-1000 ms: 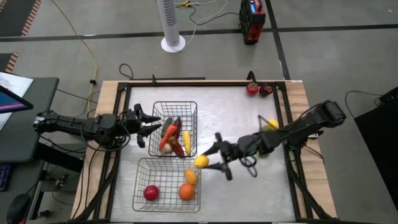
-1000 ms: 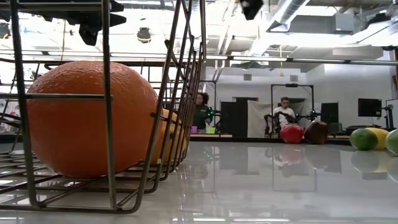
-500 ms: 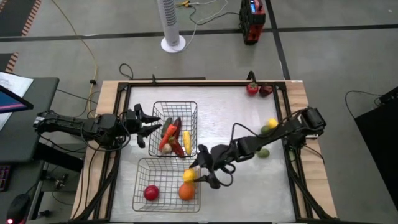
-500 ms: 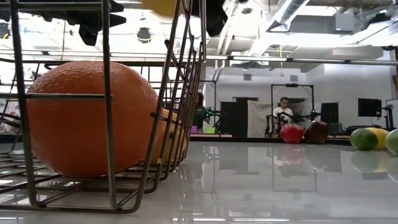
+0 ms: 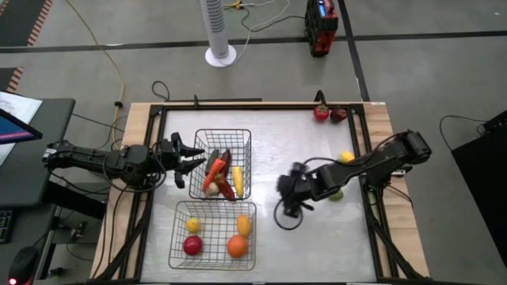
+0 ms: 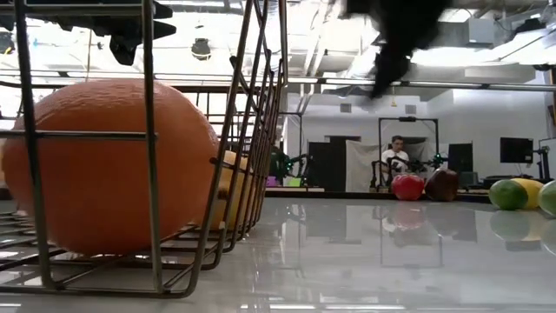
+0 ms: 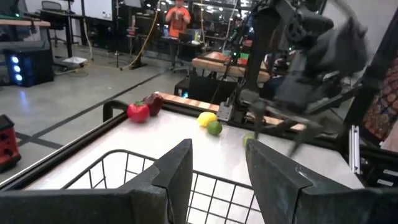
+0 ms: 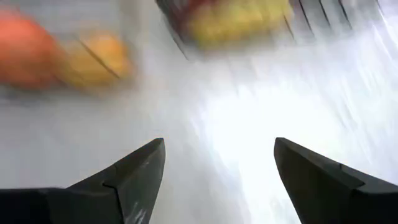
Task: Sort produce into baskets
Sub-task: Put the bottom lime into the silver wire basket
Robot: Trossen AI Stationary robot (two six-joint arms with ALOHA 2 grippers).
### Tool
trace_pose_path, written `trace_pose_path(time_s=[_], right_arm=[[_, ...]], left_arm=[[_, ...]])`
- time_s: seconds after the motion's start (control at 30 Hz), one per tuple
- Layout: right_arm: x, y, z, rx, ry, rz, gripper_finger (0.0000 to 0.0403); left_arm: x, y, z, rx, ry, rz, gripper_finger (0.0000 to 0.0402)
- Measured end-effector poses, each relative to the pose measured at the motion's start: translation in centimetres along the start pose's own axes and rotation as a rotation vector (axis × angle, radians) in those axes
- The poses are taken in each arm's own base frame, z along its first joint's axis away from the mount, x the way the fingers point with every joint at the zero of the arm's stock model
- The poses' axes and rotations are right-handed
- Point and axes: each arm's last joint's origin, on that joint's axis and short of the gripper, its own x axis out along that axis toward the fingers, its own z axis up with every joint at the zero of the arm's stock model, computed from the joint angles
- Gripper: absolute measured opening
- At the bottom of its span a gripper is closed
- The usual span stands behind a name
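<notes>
Bench (image 5: 301,150) pale and glossy, bearing two wire baskets: far basket (image 5: 223,136) with long red, green and yellow pieces, near basket (image 5: 212,207) with a lemon (image 5: 192,225), red ball (image 5: 192,245), an orange and an oval yellow-orange fruit. Right tool (image 5: 290,203) over bare bench beside the near basket, fingers spread wide, holding nothing. Left tool (image 5: 192,161) at the far basket's edge, parted, empty. No readable writing anywhere.

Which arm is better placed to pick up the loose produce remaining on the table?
Probably the right. Its open, empty gripper hangs over bare table beside the green fruit and yellow fruit. The left gripper waits at the far basket's outer edge, with the basket between it and them.
</notes>
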Motion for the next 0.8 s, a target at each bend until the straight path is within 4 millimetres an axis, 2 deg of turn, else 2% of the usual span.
trace_pose_path(time_s=[0.13,0.27,0.33,0.47,0.8], right_arm=[[-0.4,-1.7,-4.3,0.099,0.317,-0.165,0.0330],[-0.4,-3.2,-8.2,0.188,0.606,-0.227,0.0330],[-0.1,-3.4,-9.6,0.210,0.686,-0.194,0.0331],[0.5,-3.7,-11.1,0.221,0.791,-0.154,0.0331],[1.9,-4.7,-13.3,0.153,0.820,-0.172,0.0319]], left_arm=[[0.0,0.0,0.0,0.003,0.000,0.000,0.0137],[0.0,0.0,0.1,0.003,-0.006,-0.001,0.0137],[0.0,0.0,0.1,0.002,-0.009,-0.002,0.0137],[0.0,0.0,0.1,0.001,-0.012,-0.002,0.0137],[0.0,0.0,0.1,0.011,-0.014,0.006,0.0137]])
